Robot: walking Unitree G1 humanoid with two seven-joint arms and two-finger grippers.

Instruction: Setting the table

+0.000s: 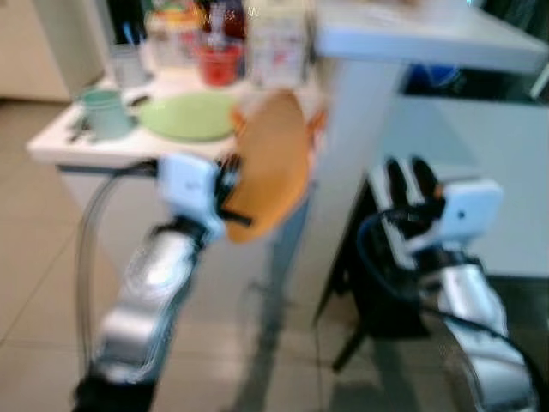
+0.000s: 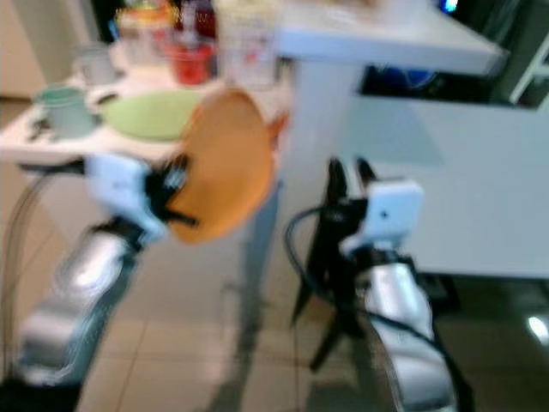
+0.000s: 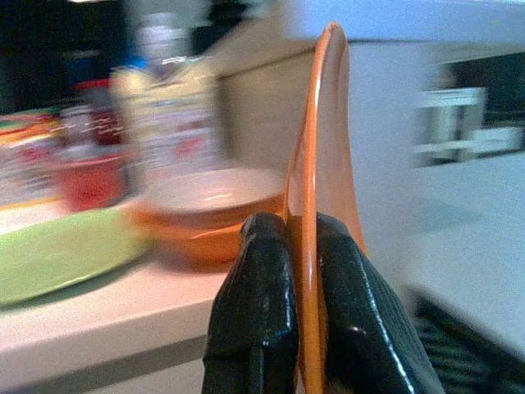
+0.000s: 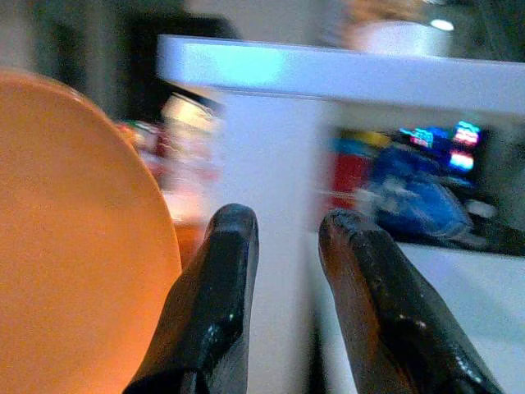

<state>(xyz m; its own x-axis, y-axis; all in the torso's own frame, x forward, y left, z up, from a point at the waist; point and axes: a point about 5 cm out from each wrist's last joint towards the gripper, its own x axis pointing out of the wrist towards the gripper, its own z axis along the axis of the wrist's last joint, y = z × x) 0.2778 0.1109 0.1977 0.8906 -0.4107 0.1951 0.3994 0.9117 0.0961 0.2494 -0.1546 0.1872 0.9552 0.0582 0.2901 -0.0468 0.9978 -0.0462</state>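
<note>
Now, in the left eye view, the left gripper (image 1: pixel 230 190) holds an orange plate (image 1: pixel 270 167) on edge, raised in front of the side counter. The plate sits at about 3 o'clock from the gripper, its upper rim overlapping the counter's near edge. On the counter a green plate (image 1: pixel 190 115) lies flat at 11 o'clock from the orange one, with a pale green mug (image 1: pixel 105 112) further out at 9 o'clock from the green plate and a red cup (image 1: pixel 219 64) behind. The right gripper (image 1: pixel 410 184) hangs at 3 o'clock, well apart from the plate, beside the white table (image 1: pixel 429 39).

The right eye view shows the same scene, blurred.

From the left wrist view, the 2 fingers (image 3: pixel 254 328) are clamped on the orange plate's rim, 1 on each face, the plate standing upright between them. Beyond it an orange bowl (image 3: pixel 205 209) rests on the counter, with the green plate beside it.

From the right wrist view, the right gripper's fingers (image 4: pixel 205 312) stand parted with nothing between them; the orange plate's broad face lies at 9 o'clock.

Judging by this, the task is just beginning: the white table is still empty, and the orange plate is not yet set down. It looks to need carrying over the tabletop, tilting flat and releasing; whether all the other pieces are to follow I cannot tell.
</note>
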